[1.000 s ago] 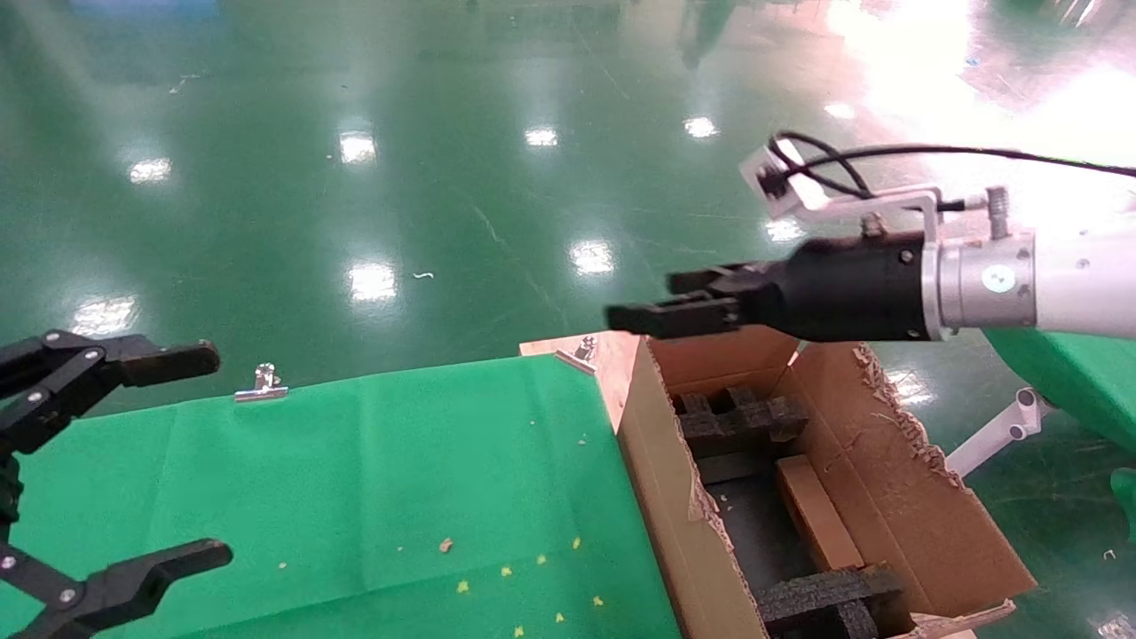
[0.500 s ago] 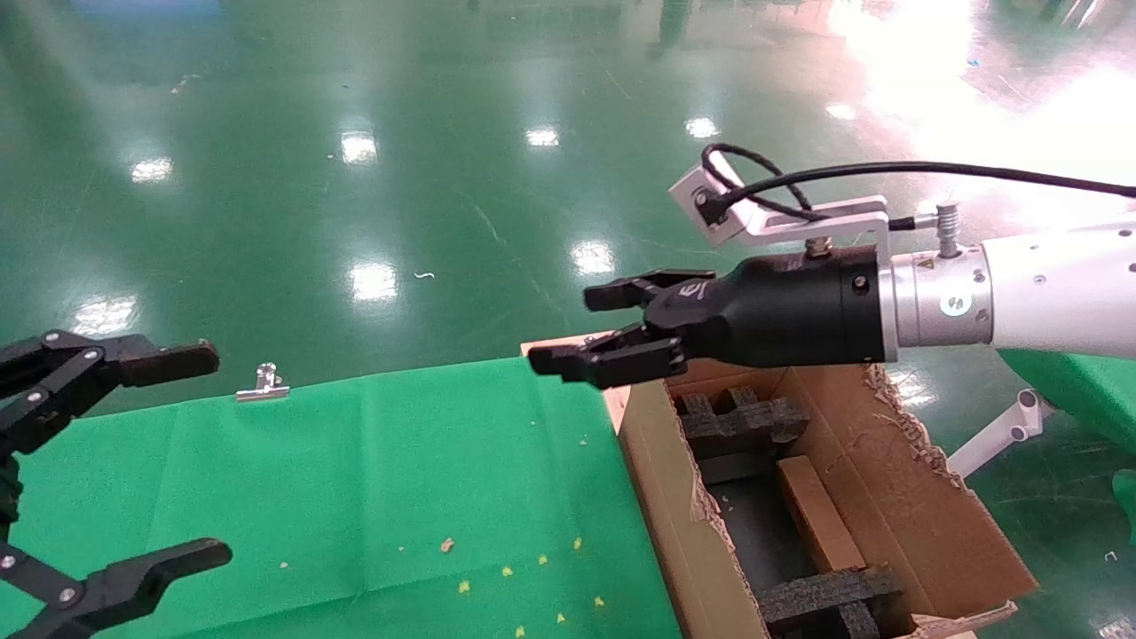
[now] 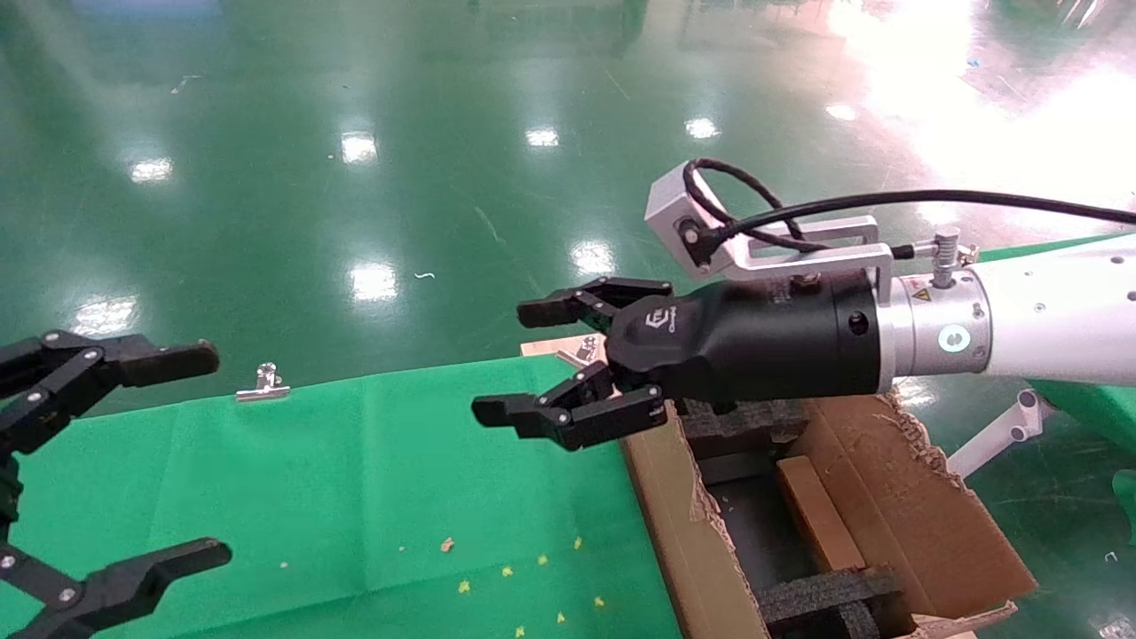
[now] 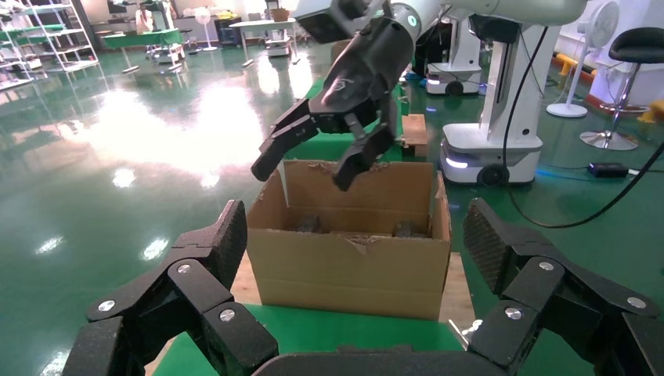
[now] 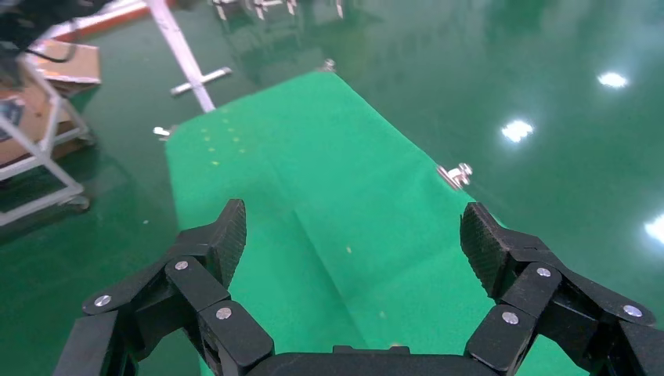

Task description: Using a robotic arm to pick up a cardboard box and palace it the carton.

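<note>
The cardboard box [image 3: 818, 512] is seen lodged between foam blocks [image 3: 830, 596] inside the carton [image 3: 923, 524], apparently already delivered, while the right gripper [image 3: 568, 364] is held empty, fingers spread, over the green cloth [image 3: 355, 479], and the left gripper [image 3: 115, 461] is parked agape.

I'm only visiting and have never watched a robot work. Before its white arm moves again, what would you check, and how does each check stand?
1. Right gripper open and empty: ok, fingers spread, nothing between them.
2. Cardboard box already in the carton: ok, it lies between the black foam blocks.
3. Right gripper clear of the carton: ok, it hangs above the edge of the green cloth.
4. Left gripper out of the way: ok, open at the cloth's left end.
5. Another box waiting on the cloth: not ok, none visible.
</note>
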Controlling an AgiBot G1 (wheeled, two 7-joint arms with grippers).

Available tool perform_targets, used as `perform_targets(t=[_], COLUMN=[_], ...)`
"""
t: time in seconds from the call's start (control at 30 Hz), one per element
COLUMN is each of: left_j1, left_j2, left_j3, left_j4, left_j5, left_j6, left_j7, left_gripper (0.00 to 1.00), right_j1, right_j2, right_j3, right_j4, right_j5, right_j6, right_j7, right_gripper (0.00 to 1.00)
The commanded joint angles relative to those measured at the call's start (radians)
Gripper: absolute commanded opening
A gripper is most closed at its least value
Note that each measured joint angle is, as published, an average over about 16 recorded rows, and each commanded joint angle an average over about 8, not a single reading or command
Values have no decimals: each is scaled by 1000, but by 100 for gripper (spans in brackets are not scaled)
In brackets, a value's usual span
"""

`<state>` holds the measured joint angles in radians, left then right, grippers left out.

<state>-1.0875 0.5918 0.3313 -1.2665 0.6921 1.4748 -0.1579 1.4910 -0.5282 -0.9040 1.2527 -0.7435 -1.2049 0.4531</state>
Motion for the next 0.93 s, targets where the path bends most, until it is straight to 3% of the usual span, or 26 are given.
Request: perform_targets(t=[0.03,0.73,0.93], left_j1=[0,0,0], left_j2=[0,0,0], left_j3=[0,0,0], left_j4=[0,0,0], left_j5=[0,0,0], left_j6=[0,0,0], left_j7=[0,0,0], left_gripper=[100,100,100], right_j1=[-36,-362,-413], right_j2=[-7,-72,-82], right_j3=[54,543,620], right_j4=[3,27,31], right_j5=[1,11,13], right_j6=[-25,-253,-288], right_j7=[-23,-231,-263], right_gripper=[100,100,100])
